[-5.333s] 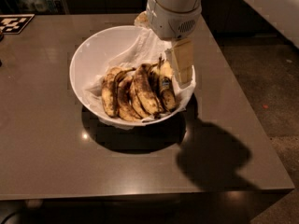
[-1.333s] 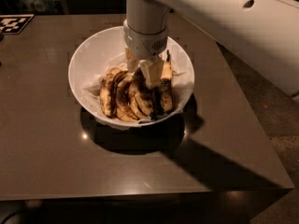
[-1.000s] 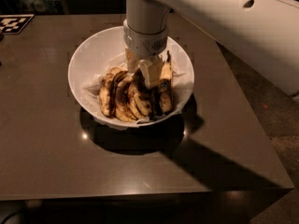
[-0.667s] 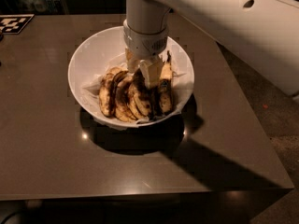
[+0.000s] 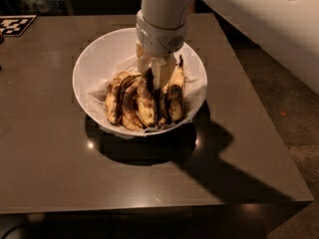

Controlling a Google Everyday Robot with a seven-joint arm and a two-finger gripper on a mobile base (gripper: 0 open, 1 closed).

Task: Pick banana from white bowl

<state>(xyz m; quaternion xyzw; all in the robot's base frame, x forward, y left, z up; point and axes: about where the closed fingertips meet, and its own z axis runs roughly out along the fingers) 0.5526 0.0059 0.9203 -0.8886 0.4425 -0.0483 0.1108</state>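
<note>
- Gripper down inside the white bowl, near the far-middle of the hollow, hanging from a thick white arm that comes in over the bowl's far rim.
- Dips right into the heap of fruit, lower end sunk among the upper tips.
- Cannot tell whether spread or pinched; nothing seen lifted clear of the bowl.
- Sits just beside the banana, apparently touching its upper part on the side toward the bowl's middle.
- Banana: at the right side of the bowl, propped against the right inner wall, dark stem pointing up toward the far rim, sticker mid-length, skin yellow with heavy dark blotches.
- Count of bananas in the bowl: at least five, packed side by side from the left of the bowl across to the right wall; overlaps hide whether there are more.
- One paper lining, crumpled, white, showing under the fruit at the bowl's left and right.
- One bowl, upright on one dark table.
- One checkered black-and-white marker, flat on the table, well apart from the bowl, off to its far left.
</note>
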